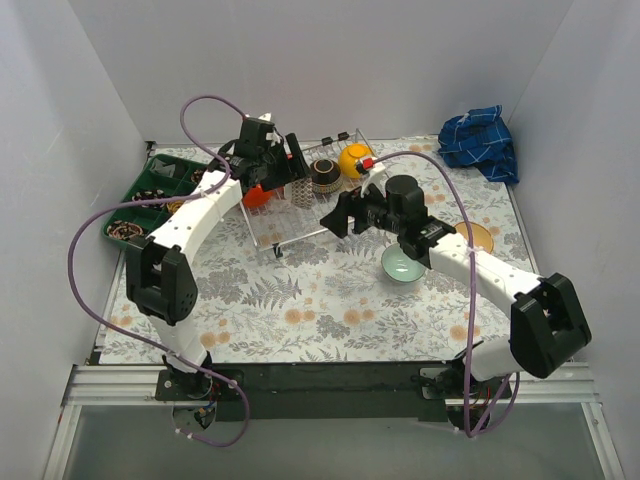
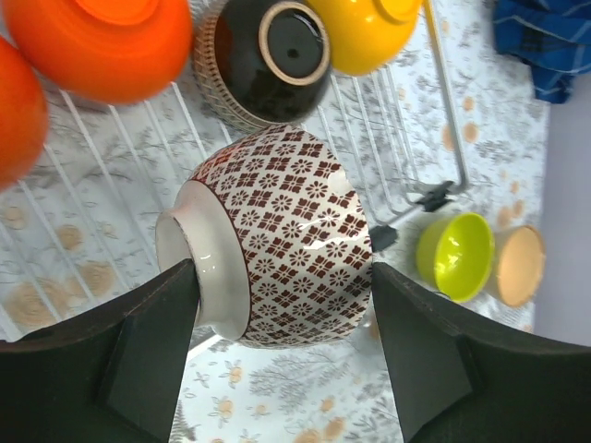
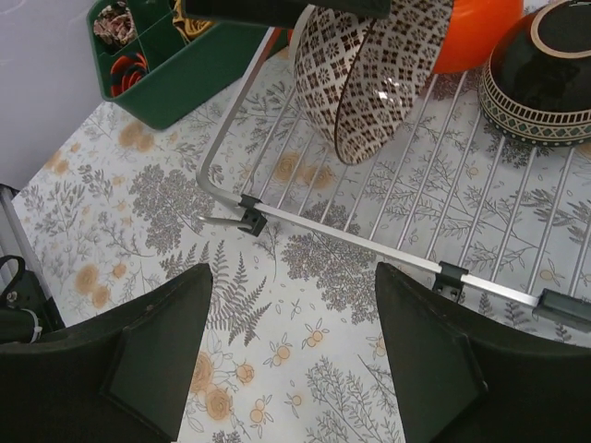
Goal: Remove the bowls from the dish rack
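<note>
Jaws of the left hand (image 2: 283,281) are clenched on the patterned bowl (image 2: 286,217), one at its foot and one at its rim; the bowl lies on its side over the dish rack (image 1: 300,218); beyond this hand the orange bowl (image 2: 106,46), black bowl (image 2: 268,60) and yellow bowl (image 2: 369,32) sit in the rack; the right hand (image 3: 294,286) is released and empty, above the desk (image 3: 277,369), with the rack's near rail just ahead of it.

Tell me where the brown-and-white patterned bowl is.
In the left wrist view the patterned bowl lies sideways between the fingers of the left hand, over the dish rack, beside the black bowl.
</note>
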Tool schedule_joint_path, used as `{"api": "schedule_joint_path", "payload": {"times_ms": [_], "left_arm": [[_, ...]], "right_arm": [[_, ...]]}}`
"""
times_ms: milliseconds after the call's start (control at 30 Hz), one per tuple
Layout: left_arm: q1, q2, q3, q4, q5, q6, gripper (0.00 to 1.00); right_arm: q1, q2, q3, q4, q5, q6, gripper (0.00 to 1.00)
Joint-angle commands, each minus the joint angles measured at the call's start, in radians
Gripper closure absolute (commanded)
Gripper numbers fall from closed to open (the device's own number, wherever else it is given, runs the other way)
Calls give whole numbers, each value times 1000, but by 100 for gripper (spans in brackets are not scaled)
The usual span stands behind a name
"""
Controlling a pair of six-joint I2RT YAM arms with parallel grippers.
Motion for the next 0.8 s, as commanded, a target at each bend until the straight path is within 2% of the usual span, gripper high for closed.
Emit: {"api": "schedule_joint_path", "payload": {"times_ms": [0, 367, 467, 567, 600, 667, 700, 767], "left_arm": [[19, -137, -47, 137, 201, -105, 100], [20, -235, -237, 341, 408, -289, 100], [19, -263, -287, 395, 439, -326, 100], [19, -287, -330, 433, 453, -352, 100], [20, -291, -337, 438, 459, -354, 100], [19, -298, -359, 448, 465, -355, 100], [20, -307, -366, 451, 466, -357, 100], [19, -323, -389, 462, 460, -351, 98]], "right_arm": [[-10, 48, 100, 84, -57, 8, 21], [-11, 147, 215, 75, -117, -3, 22], [-11, 160, 224, 71, -117, -5, 25], [-11, 160, 233, 70, -152, -8, 38], [-11, 157, 236, 70, -165, -9, 51], [-11, 149, 244, 52, -204, -25, 67], [-11, 145, 246, 36, -211, -29, 82], [-10, 120, 238, -10, -215, -51, 93]]}}
